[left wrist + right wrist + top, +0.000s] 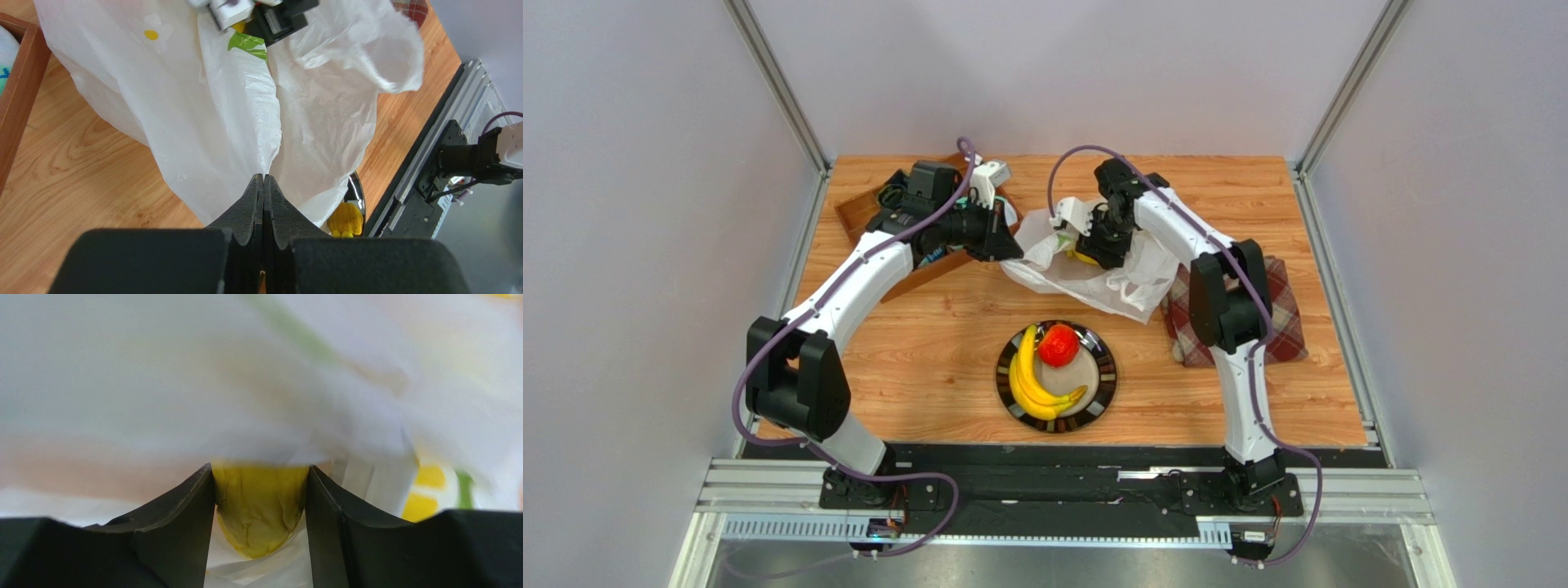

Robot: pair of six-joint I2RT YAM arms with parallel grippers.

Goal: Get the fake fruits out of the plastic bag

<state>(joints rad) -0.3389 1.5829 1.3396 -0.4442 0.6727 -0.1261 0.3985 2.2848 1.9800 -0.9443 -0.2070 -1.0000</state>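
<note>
"Where the left end effector (264, 184) narrows to its tip, what has it got?"

"Its two fingers are pressed together on a fold of the plastic bag (202, 122); the white film fans out from them."

"And the right end effector (259, 474)?"

"Pushed into the bag and clamped on a yellow fruit (261, 508) with a wrinkled surface, both pads touching it. White film blurs everything beyond."

"Where does the bag lie?"

"On the worktop (928, 343), toward 12 o'clock from its middle, between the two wrists. At 6 o'clock from it sits a dark-rimmed plate (1104, 390) carrying the bananas (1028, 380) and a red fruit (1057, 346). A red plaid cloth (1290, 331) lies at about 4 o'clock of the bag, partly under the right arm. A wooden tray (852, 214) is at 9 o'clock, beneath the left arm."
</note>
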